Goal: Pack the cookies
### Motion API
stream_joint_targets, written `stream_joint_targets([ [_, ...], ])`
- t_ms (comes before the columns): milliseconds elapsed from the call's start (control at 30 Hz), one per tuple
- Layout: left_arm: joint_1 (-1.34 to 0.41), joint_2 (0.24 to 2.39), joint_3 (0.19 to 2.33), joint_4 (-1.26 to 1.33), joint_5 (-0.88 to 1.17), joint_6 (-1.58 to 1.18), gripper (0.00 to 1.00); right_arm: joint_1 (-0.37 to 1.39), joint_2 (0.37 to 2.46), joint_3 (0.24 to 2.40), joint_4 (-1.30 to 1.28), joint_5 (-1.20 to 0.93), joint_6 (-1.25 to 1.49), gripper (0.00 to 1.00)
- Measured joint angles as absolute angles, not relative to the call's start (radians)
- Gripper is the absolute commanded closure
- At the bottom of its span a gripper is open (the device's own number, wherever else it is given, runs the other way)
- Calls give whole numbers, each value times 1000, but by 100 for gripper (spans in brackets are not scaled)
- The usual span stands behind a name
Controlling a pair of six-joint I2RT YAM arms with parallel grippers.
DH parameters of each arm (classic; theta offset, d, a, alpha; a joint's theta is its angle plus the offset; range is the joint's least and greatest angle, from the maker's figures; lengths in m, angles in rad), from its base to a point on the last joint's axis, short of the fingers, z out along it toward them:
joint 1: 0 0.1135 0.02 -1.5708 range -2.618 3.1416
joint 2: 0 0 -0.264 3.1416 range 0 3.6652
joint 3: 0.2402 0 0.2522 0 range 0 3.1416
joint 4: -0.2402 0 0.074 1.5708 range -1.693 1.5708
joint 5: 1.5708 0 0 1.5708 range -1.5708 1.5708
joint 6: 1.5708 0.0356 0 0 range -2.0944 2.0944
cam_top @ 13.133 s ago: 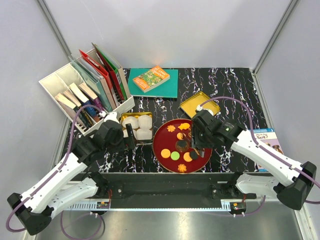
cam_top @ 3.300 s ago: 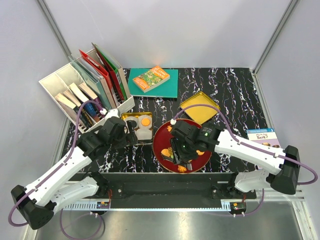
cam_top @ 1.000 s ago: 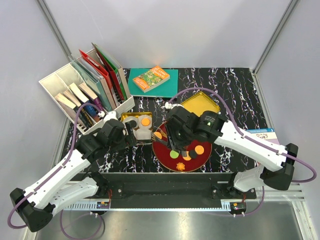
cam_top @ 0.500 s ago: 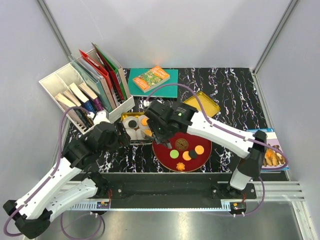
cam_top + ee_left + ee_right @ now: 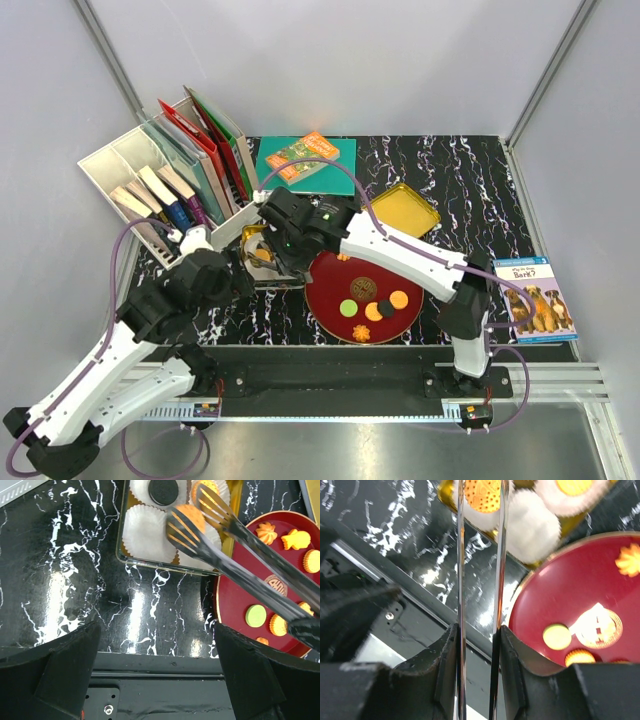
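Note:
My right gripper (image 5: 288, 242) is shut on metal tongs (image 5: 461, 580), which pinch a round orange cookie (image 5: 482, 495) over the gold tin (image 5: 252, 268) of white paper cups (image 5: 535, 525). In the left wrist view the tongs (image 5: 225, 545) hold that cookie (image 5: 189, 516) above a cup. A dark cookie (image 5: 162, 490) and another orange cookie (image 5: 207, 486) lie in cups. The red plate (image 5: 325, 290) holds green (image 5: 348, 308), orange (image 5: 398, 298), dark (image 5: 386, 308) and flower-shaped (image 5: 362, 333) cookies. My left gripper (image 5: 225, 275) is open and empty, just left of the tin; its fingers (image 5: 70, 660) are spread wide.
A gold lid (image 5: 400, 208) lies behind the plate. A white organiser with books and folders (image 5: 170, 190) stands at the back left, and a green book (image 5: 305, 165) lies behind the tin. A dog book (image 5: 540, 300) lies at the right edge. The black front rail (image 5: 150, 690) is below my left gripper.
My right arm has swung left from the red plate to over the tin, carrying an orange cookie in the tongs. My left arm has drawn back slightly.

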State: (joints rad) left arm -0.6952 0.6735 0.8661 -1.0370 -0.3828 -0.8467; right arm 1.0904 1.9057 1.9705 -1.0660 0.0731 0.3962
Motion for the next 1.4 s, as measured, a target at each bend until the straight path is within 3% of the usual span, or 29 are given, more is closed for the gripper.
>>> stream_joint_targets([
  [500, -695, 634, 869, -1084, -402, -847, 1, 1090, 2037, 2068, -1059, 33, 368, 66],
  [800, -695, 635, 869, -1084, -402, -846, 1, 1090, 2037, 2064, -1057, 36, 370, 45],
  [1100, -695, 635, 869, -1084, -402, -846, 1, 1087, 2036, 2055, -1040, 49, 373, 42],
  [1267, -695, 635, 869, -1084, -402, -846, 1, 1085, 1966, 1953, -1029, 84, 383, 44],
  [1400, -695, 638, 869, -1083, -402, -846, 1, 1073, 1784, 1768, -1045, 123, 417, 45],
])
